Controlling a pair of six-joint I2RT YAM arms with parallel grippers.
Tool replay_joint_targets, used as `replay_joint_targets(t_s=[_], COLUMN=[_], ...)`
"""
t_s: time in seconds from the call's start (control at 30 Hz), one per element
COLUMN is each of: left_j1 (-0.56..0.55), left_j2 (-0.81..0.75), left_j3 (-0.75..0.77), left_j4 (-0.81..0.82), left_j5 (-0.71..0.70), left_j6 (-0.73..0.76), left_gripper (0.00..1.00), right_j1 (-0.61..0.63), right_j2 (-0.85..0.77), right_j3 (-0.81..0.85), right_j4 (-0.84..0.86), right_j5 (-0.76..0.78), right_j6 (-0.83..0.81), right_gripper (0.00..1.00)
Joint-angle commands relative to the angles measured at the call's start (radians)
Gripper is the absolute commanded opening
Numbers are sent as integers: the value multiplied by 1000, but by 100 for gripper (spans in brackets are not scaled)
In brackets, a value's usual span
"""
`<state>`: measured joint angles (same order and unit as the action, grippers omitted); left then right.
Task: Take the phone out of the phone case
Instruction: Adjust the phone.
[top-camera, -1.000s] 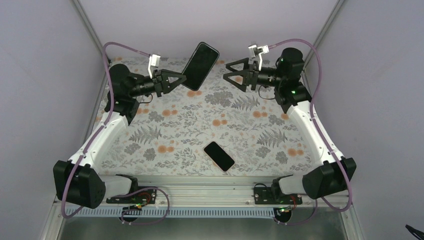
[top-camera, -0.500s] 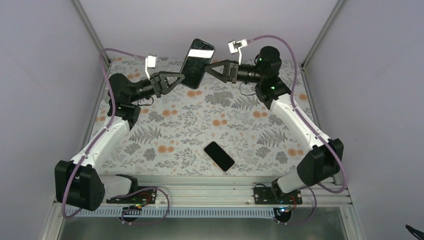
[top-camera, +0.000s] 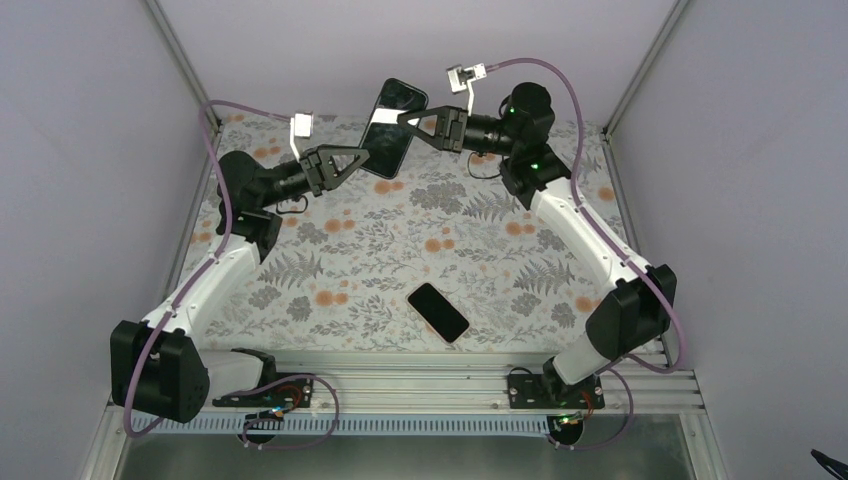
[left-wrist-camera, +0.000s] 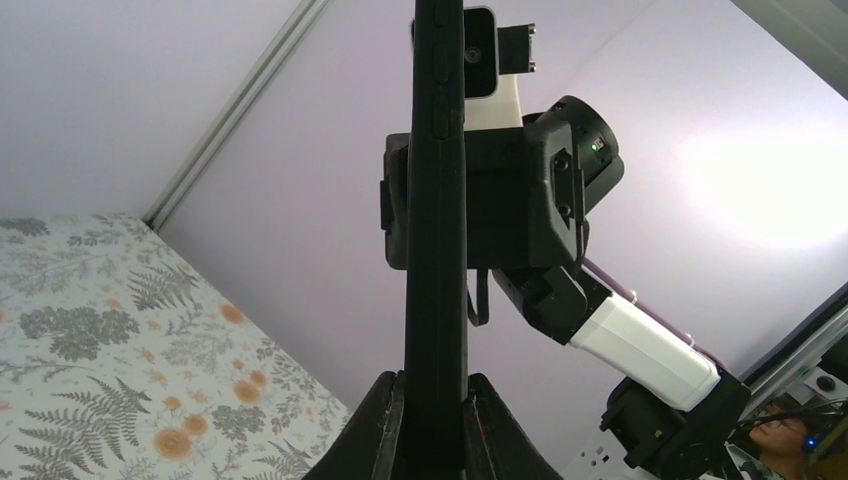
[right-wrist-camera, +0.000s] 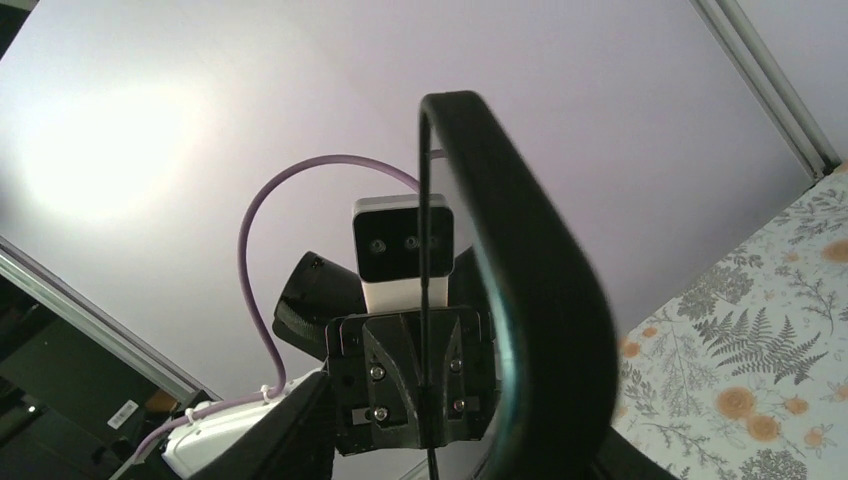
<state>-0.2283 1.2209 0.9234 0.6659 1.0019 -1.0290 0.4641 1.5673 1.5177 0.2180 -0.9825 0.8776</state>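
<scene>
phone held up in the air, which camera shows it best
Top external: the phone shows most of its face, gripped by the left fingers. Left wrist sees only its thin edge; right wrist, a blurred near corner.

White links (top-camera: 213, 277) and black joints (top-camera: 160, 366), purple cables (top-camera: 566, 92) trailing both arms, left gripper (top-camera: 368, 157) black and triangular, green lights (top-camera: 512, 107) glowing.

Both arms stretch high and meet tip to tip, the left gripper (top-camera: 366, 160) clamped on the phone case (top-camera: 405, 97), the right gripper (top-camera: 403, 118) straddling its upper edge, jaws apart.
</scene>
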Motion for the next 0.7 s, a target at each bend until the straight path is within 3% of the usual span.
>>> replay_joint_targets(t_s=[0.0,0.27,0.4,0.43,0.53,0.6,0.67], left_j1=[-7,-17,-21,-20,-14,-2,4], left_j2=[-28,-36,-46,-49,-57,-60,-67], left_j3=[-5,-20,-23,-20,0,16,33], left_j4=[92,82,58,40,-64,-145,-222], left_j5=[-23,-15,-1,6,31,53,81], left_j6=[-3,15,42,57,160,239,331], left_gripper=[2,2,3,10,45,56,59], right_j1=[4,-1,-11,-13,-28,-44,-63], right_j2=[14,10,3,2,-11,-24,-40], right_j3=[23,5,-18,-19,-27,-38,-53], right_j4=[64,64,93,96,104,98,90], right_j5=[3,-1,-18,-24,-52,-67,-86], right_j6=[51,70,92,92,80,70,52], right_gripper=[41,20,5,4,4,4,4])
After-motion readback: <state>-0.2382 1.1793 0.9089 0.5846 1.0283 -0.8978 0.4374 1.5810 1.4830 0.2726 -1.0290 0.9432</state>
